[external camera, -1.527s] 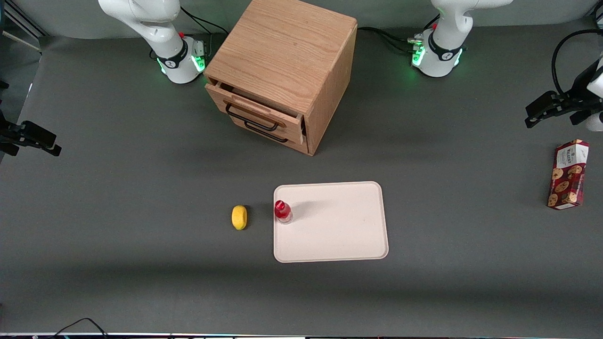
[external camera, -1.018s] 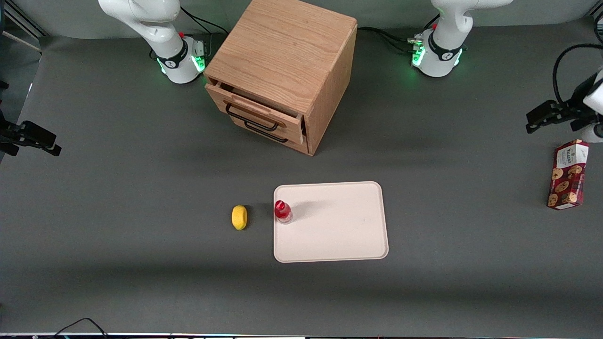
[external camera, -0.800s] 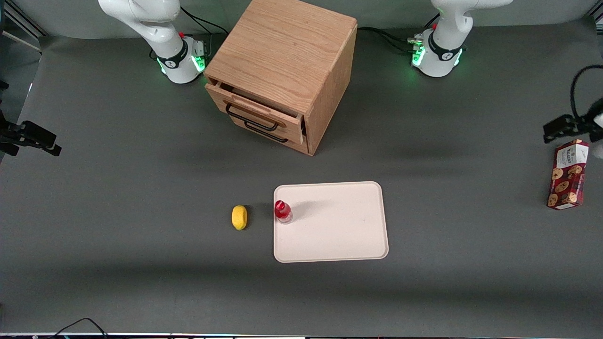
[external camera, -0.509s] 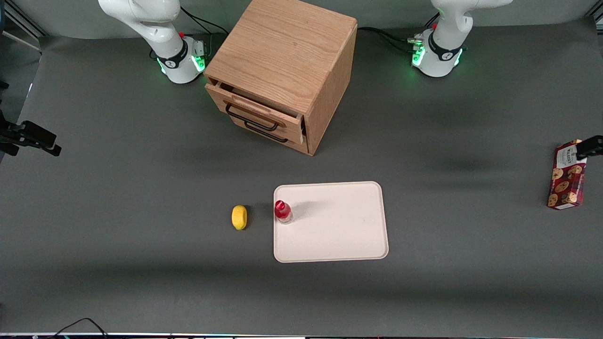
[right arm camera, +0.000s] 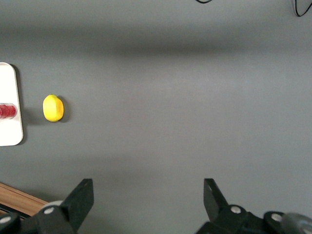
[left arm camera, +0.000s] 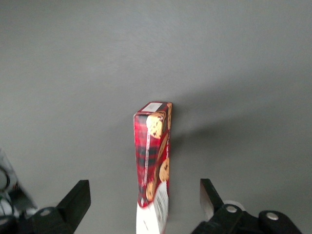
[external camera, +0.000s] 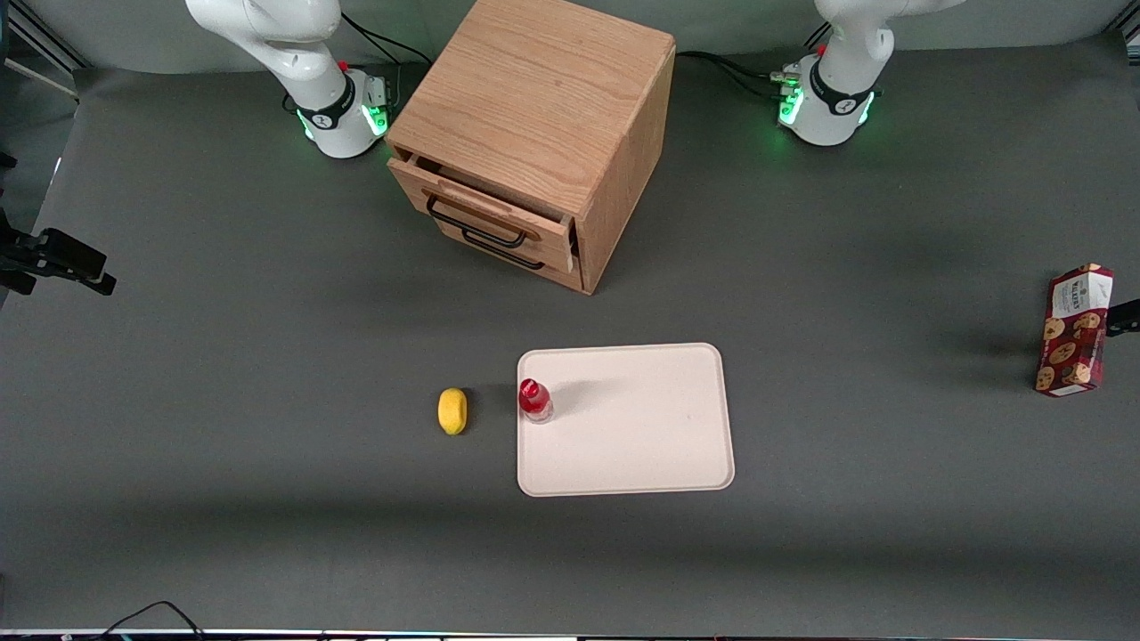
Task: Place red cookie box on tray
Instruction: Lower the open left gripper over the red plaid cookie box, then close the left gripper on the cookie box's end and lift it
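Box point(external camera: 1076, 329) sits on the grey tabletop point(external camera: 267, 356) at the working arm's end, right up against the frame edge in the front view, well apart from the tray point(external camera: 641, 445). Wide bare tabletop between box and tray. Box is a slim dark-red carton, plaid pattern, chocolate-chip cookie pictures, white label at one end; it rests on a narrow long side, broad cookie face showing to the front camera. Long axis runs roughly toward and away from the front camera, slightly slanted, labelled end farther from the camera. Pincer point(left arm camera: 145, 204) is over the box, fingers point(left arm camera: 78, 197) wide apart, one on each broad side, box point(left arm camera: 155, 161) between them and touching neither as far as the wrist view shows; only a dark bit of the pincer point(external camera: 1124, 318) shows in the front view, just beside the box. Tray is flat, pale cream, rounded corners, nearer the front camera than the cabinet point(external camera: 534, 133). Small red-capped bottle point(external camera: 534, 400) stands upright on the tray at the edge toward the parked arm's end; most of the tray surface is bare. Lemon point(external camera: 452, 410) lies on the tabletop just beside that tray edge. Cabinet's top drawer point(external camera: 481, 206) is slightly pulled out.
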`<state>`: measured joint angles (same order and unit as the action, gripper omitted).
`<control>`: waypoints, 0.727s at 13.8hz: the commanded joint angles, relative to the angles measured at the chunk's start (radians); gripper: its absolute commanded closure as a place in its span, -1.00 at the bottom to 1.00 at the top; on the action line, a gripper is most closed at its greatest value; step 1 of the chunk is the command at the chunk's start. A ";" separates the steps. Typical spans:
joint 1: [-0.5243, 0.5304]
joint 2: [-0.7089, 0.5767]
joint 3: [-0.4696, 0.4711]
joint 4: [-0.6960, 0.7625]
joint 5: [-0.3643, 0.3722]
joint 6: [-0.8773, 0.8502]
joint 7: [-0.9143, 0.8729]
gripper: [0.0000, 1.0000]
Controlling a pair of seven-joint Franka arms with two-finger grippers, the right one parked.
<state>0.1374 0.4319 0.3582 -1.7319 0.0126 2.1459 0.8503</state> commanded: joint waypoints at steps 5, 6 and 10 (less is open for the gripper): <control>0.076 0.148 0.036 0.017 -0.195 0.019 0.353 -1.00; 0.085 0.153 0.042 0.015 -0.204 0.019 0.371 -1.00; 0.093 0.182 0.045 -0.046 -0.260 0.133 0.375 -1.00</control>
<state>0.2345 0.6019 0.3960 -1.7390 -0.2144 2.2106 1.1988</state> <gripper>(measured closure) 0.000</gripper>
